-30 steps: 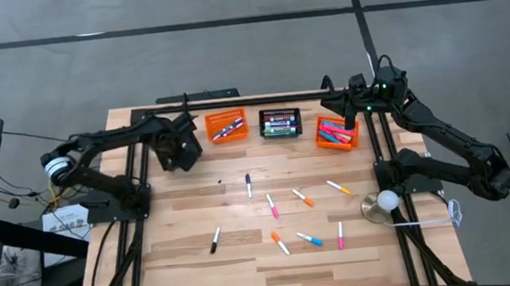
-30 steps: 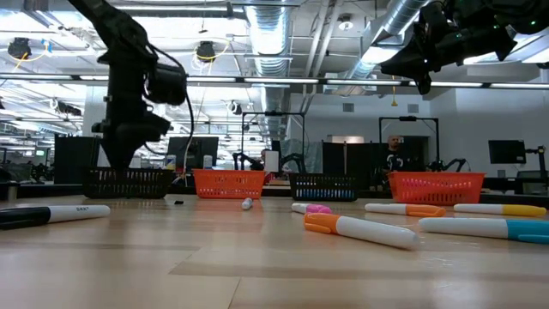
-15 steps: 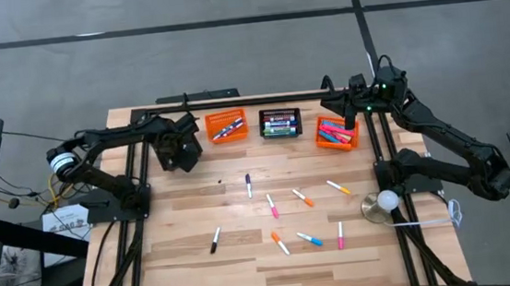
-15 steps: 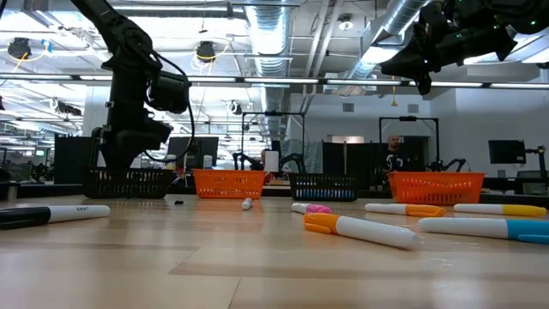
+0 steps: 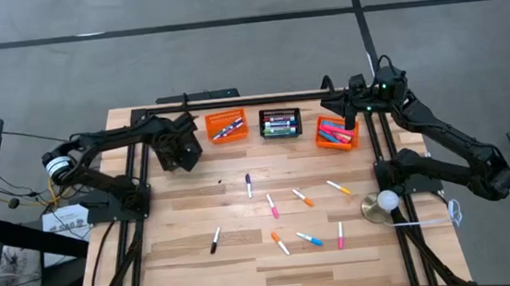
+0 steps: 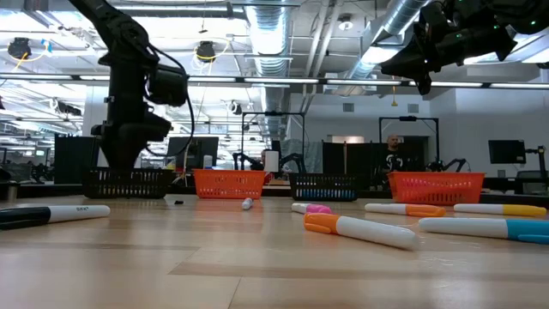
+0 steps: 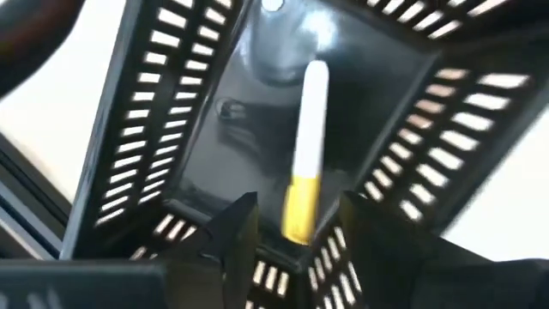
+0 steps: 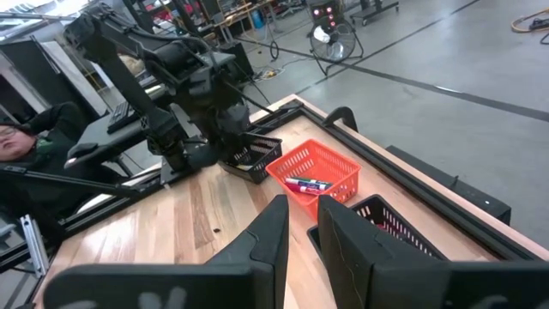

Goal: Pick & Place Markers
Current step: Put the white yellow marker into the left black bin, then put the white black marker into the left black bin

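Left gripper [image 5: 182, 149] hangs over a black mesh basket [image 7: 171, 163] at the table's far left, its jaws parted, and a yellow-capped white marker [image 7: 304, 154] lies loose on that basket's floor between the fingers [image 7: 232, 236], gripped by nothing. Markers [image 5: 275, 211] in mixed colours lie scattered on the wooden table [image 5: 191, 260] nearer the front, while an orange basket [image 5: 226, 126], a second black basket [image 5: 280, 123] and another orange basket [image 5: 336, 131] along the back edge each hold several more. Right gripper [image 5: 353, 97] waits raised just behind that last orange basket, its jaws slightly parted and holding nothing.
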You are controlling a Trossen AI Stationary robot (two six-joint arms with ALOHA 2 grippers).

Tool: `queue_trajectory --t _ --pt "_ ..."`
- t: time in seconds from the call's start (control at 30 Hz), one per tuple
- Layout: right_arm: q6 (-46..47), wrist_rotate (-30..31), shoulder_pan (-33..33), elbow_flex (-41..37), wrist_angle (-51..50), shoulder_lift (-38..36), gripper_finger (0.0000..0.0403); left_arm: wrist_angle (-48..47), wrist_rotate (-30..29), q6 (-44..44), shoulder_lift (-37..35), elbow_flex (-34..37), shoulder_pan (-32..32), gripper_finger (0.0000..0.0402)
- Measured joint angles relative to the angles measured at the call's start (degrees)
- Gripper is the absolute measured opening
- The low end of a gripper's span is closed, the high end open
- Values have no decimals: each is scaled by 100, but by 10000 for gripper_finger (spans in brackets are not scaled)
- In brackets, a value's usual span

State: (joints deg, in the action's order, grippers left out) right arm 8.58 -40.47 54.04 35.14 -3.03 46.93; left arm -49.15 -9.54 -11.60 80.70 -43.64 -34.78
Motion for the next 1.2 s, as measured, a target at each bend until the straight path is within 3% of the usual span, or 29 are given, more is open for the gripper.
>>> queue_trajectory --t 0.2,0.37,0.63,0.87,1.2 --pt "0 0 -1 0 0 1 56 -9 75 -431 -697 0 2 166" --pt "1 0 -2 0 2 1 56 9 495 -803 -1546 -2 86 167" --pt "2 2 1 0 2 -1 56 193 512 -1803 -2550 -4 935 167" --pt "4 4 0 0 2 1 56 898 512 -2567 -2325 -7 2260 163" --pt "4 7 1 0 2 1 56 1797 684 -4371 -1270 -23 4272 137"
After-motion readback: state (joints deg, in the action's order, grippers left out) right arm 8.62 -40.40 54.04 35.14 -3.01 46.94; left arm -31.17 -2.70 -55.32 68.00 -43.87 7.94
